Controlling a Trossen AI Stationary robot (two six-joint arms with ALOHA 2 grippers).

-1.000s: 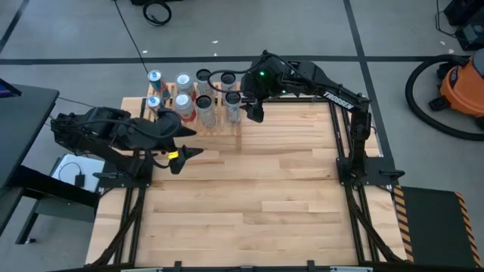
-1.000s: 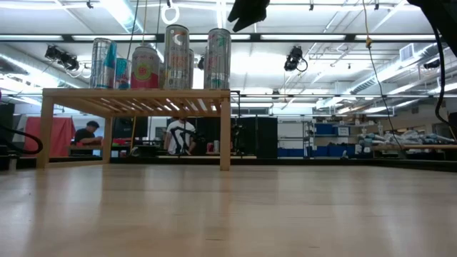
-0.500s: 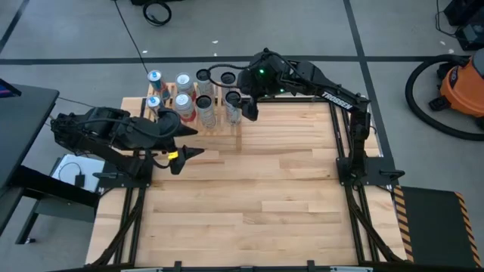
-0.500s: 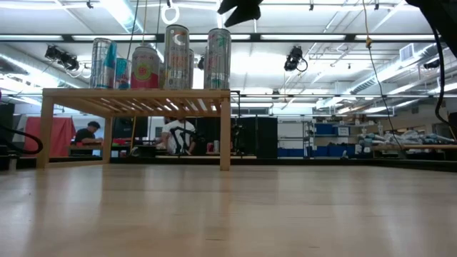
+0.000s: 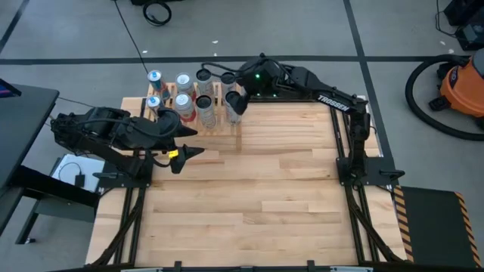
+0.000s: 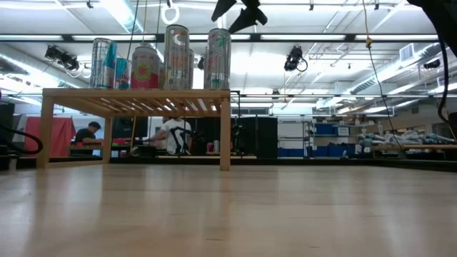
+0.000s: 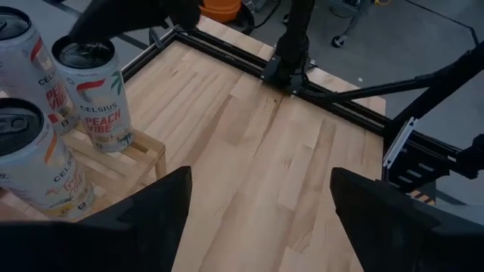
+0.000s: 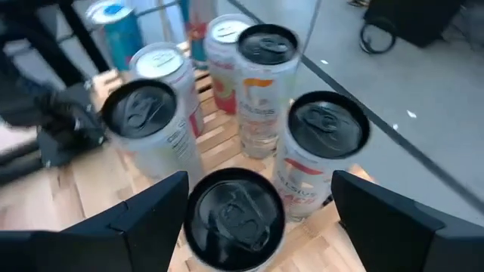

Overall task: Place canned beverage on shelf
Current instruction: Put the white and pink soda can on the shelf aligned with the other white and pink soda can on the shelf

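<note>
Light-wood shelf (image 5: 198, 115) along the tabletop's far edge carries Celsius cans (image 8: 236, 219); my right gripper (image 6: 235, 13) hovers above, released; left gripper (image 5: 187, 142) waits released.

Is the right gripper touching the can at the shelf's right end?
Apart. In the low view the right gripper hangs open above the can, with background showing between its fingertips and the can's top.

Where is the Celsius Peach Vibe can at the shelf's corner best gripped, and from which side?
Probably the upper wall of the Peach Vibe can, from above: it stands upright on the shelf, other cans crowd its inner sides, and the outer sides are free.
</note>
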